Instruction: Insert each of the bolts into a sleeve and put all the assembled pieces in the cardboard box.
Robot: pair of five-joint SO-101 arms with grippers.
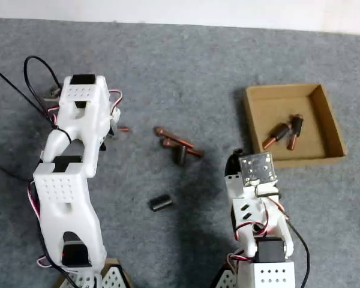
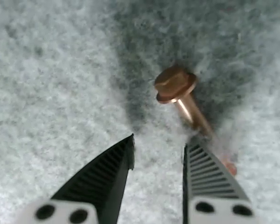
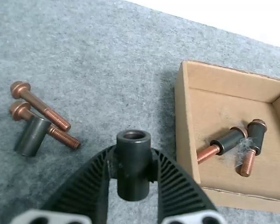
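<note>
The table is covered by a grey, matt, rough-napped cloth [image 1: 186, 60]. A smooth, glossy sheen is shown by the copper-coloured hexagon-headed metal bolts [image 1: 174, 137] at the centre of the high view. The dark cylindrical metal sleeve [image 3: 133, 163] is finished smooth and dull. The brown cardboard box [image 1: 250, 123] at right is made of matt paperboard. The white arm shells [image 1: 66, 198] are moulded in smooth plastic, and the black gripper fingers [image 2: 107, 177] are ribbed.

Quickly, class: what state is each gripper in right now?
Left gripper: open, empty, near a bolt.
Right gripper: closed on a sleeve.
</note>
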